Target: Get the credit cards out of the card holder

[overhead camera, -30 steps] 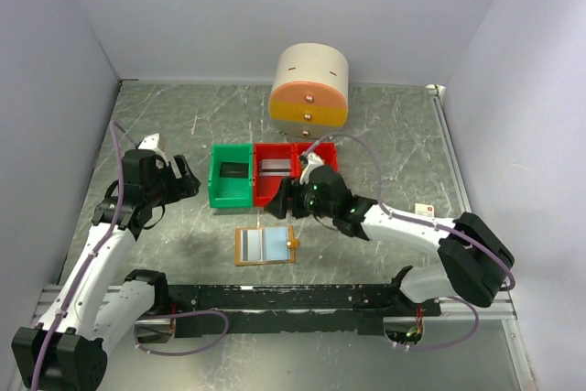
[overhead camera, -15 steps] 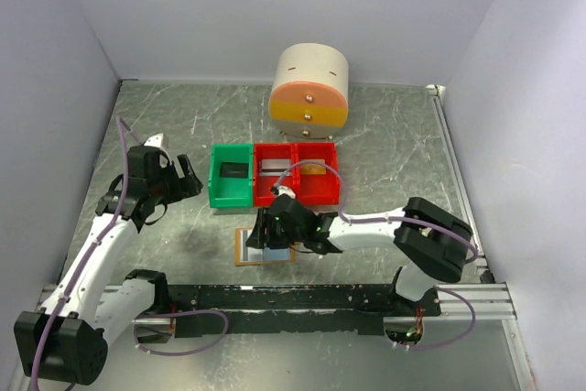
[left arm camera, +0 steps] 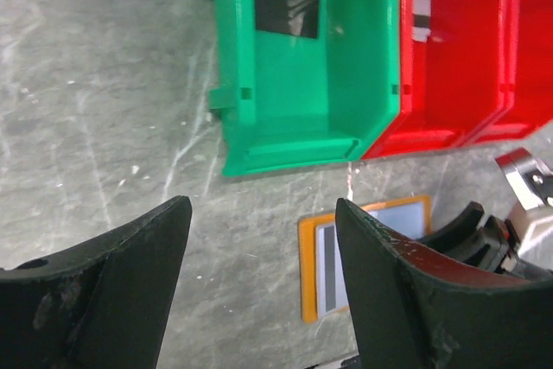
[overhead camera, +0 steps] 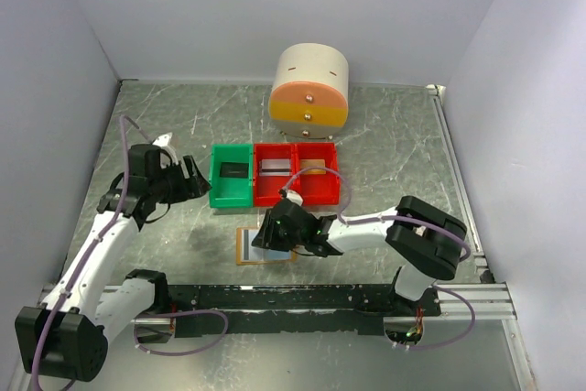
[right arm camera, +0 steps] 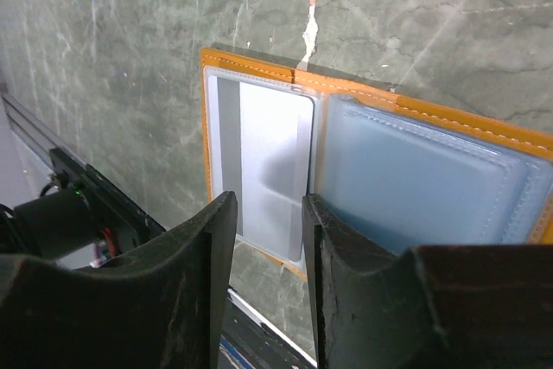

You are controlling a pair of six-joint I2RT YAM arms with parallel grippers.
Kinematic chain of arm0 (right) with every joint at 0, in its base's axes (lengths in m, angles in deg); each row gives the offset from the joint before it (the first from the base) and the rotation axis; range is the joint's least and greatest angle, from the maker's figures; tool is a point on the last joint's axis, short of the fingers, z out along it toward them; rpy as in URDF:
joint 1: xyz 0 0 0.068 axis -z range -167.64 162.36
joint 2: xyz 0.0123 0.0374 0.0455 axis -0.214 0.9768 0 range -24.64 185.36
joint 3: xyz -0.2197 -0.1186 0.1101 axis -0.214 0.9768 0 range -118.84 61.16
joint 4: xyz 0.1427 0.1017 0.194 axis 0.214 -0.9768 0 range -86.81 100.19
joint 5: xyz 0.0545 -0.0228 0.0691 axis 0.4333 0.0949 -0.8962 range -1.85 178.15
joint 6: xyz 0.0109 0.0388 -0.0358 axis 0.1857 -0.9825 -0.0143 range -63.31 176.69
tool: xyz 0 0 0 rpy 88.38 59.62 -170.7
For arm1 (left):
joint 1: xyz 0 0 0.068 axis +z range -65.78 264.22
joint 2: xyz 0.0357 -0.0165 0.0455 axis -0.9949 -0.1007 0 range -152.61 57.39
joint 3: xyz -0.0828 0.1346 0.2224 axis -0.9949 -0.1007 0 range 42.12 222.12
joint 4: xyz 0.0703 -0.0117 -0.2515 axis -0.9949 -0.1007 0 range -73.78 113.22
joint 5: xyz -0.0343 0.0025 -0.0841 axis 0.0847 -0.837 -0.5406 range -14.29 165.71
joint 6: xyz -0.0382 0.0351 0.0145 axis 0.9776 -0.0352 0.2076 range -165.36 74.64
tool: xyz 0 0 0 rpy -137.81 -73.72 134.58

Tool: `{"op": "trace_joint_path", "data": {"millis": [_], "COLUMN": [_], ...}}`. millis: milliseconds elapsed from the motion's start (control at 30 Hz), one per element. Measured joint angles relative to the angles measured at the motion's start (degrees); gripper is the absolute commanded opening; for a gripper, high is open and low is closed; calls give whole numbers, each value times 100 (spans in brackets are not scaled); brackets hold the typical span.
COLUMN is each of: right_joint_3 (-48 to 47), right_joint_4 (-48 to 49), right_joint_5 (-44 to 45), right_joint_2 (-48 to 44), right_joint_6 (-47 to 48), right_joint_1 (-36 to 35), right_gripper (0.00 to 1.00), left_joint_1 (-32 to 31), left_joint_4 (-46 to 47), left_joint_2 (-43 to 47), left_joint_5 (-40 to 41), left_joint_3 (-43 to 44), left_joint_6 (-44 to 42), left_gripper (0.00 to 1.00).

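Right gripper (right arm camera: 268,205) was held low over the grey card (right arm camera: 259,140), jaws narrow, nothing clamped. The card lay pocketed in the open card holder (right arm camera: 432,170) on the table (overhead camera: 412,153), before the red bins (overhead camera: 298,185). Extraction was judged barely begun; next, the card's edge would need to be pinched and slid out.

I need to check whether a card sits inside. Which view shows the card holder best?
Right wrist: the card holder lies open and fills the frame, a grey card in one pocket. Top external shows it small, half covered by the right gripper; left wrist catches only part of it.
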Motion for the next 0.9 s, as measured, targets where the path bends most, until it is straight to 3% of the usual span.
{"op": "trace_joint_path", "data": {"millis": [167,267,533,733,900], "right_joint_3": [365,599,866,953,981], "right_joint_4": [531,756,1198,1346,1401], "right_joint_5": [50,81,-52,-50,-70], "right_joint_2": [-70,-179,-192,-192,-192], "right_joint_6": [-339,-481,-704,-785,-813], "right_joint_1": [7,4,83,87,107], "right_gripper": [36,36,35,34,34], "left_joint_1": [-105,-404,-2203,-2610,-2900], "left_joint_4": [133,166,584,1086,1353], "left_joint_2": [-306,-505,-664,-1021,-1469], "left_joint_5": [-763,-1073,-988,-901,-765], "left_joint_3": [-7,-70,-743,-1427,-1429], "left_joint_6": [-4,219,1095,1580,1679], "left_gripper": [65,65,63,50,38]}}
